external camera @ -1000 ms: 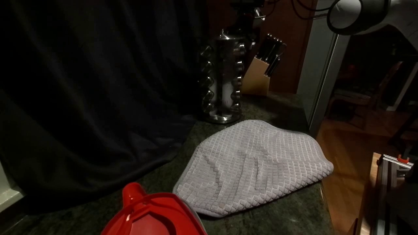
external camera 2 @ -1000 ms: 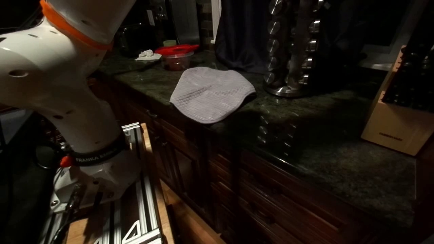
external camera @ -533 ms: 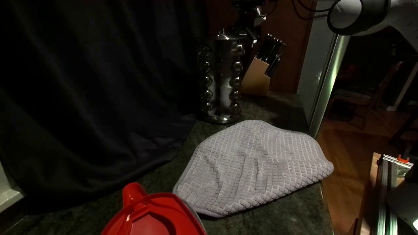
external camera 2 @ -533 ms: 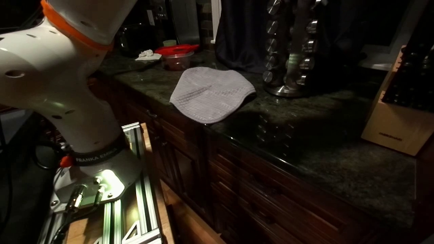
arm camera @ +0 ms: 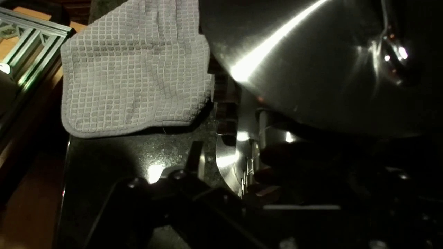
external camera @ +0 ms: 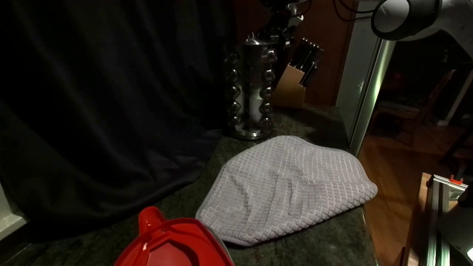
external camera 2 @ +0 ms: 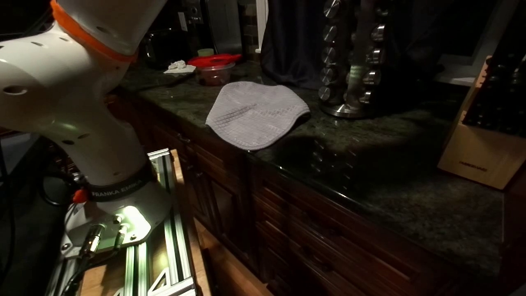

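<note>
Your claw [external camera: 281, 39]: spread wide, apparently empty, at the far side of the spice rack [external camera: 255, 101]. You're likely positioning; next move calls for clearing its top.

The gripper [external camera: 278, 38] has shifted a tiny bit. The jar rack [external camera 2: 355, 78] near the back edge of the worktop [external camera 2: 431, 209] has turned a little. Bright light now shines on the arm's foot [external camera 2: 136, 222] and the metal rails [external camera 2: 141, 263], and the tall grey panel's edge [external camera: 376, 83] glows green.
</note>
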